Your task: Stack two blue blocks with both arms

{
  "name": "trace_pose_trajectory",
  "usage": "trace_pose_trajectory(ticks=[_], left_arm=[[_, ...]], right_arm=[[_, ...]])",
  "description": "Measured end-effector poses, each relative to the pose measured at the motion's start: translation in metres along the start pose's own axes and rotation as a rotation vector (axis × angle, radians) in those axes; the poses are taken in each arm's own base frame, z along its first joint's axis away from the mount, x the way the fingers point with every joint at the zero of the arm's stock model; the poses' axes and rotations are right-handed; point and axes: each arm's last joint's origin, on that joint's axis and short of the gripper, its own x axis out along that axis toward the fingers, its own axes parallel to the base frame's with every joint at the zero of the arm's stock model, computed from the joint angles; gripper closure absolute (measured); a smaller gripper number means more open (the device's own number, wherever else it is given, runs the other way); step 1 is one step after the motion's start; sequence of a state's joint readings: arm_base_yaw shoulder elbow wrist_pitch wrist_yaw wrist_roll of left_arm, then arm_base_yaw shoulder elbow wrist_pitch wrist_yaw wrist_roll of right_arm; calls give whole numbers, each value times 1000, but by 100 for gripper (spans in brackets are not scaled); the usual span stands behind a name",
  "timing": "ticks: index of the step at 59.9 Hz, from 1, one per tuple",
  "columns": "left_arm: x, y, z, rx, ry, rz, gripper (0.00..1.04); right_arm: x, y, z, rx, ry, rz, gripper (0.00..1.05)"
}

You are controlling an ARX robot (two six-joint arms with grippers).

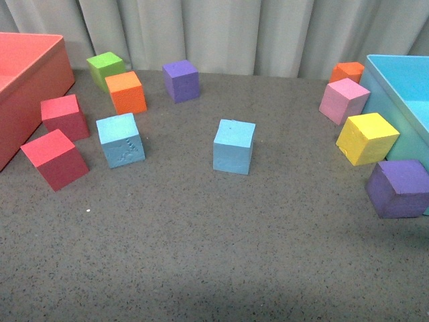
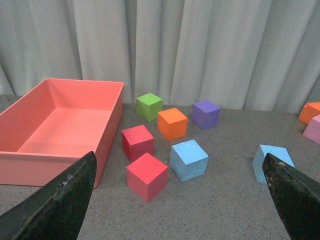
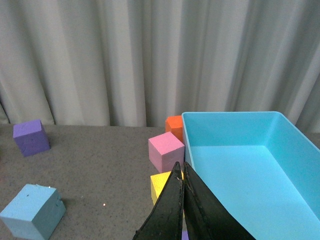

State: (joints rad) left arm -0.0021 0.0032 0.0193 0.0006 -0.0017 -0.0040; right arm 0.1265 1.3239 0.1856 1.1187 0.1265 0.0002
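Observation:
Two sky-blue blocks sit apart on the grey mat. The dented one point(image 1: 120, 139) is at the left, the other point(image 1: 234, 145) near the middle. Neither arm shows in the front view. In the left wrist view my left gripper point(image 2: 179, 154) is open and empty, its black fingers point(image 2: 60, 200) spread wide. The dented blue block point(image 2: 188, 160) lies ahead between them, and the other blue block point(image 2: 270, 161) is partly behind the other finger. In the right wrist view my right gripper point(image 3: 180, 166) is shut on nothing, over the yellow cube point(image 3: 161, 185). One blue block point(image 3: 32, 210) lies far off to the side.
A red bin point(image 1: 27, 87) stands at the left and a light-blue bin point(image 1: 402, 94) at the right. Two red cubes point(image 1: 55, 157), an orange cube point(image 1: 126, 92), a green cube point(image 1: 106, 66) and a purple cube point(image 1: 181, 80) surround the left block. Pink point(image 1: 343, 100), yellow point(image 1: 366, 138) and purple point(image 1: 398, 188) cubes lie by the blue bin.

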Motion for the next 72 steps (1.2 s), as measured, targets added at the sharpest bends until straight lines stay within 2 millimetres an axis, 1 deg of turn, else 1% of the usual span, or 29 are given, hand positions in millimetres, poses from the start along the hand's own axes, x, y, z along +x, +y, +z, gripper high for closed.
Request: trace_pose_trajectory(ticks=[17, 20, 26, 57, 72], left_arm=[[0, 0, 0, 0, 0, 0, 7], [0, 0, 0, 0, 0, 0, 7], [0, 0, 0, 0, 0, 0, 7], [0, 0, 0, 0, 0, 0, 7], [0, 0, 0, 0, 0, 0, 7]], right_arm=[[-32, -11, 0, 1, -1, -1, 104], [-38, -18, 0, 2, -1, 19, 104], [-46, -22, 0, 3, -3, -4, 104], [-79, -23, 4, 3, -17, 0, 104], [-88, -23, 5, 3, -23, 1, 104]])
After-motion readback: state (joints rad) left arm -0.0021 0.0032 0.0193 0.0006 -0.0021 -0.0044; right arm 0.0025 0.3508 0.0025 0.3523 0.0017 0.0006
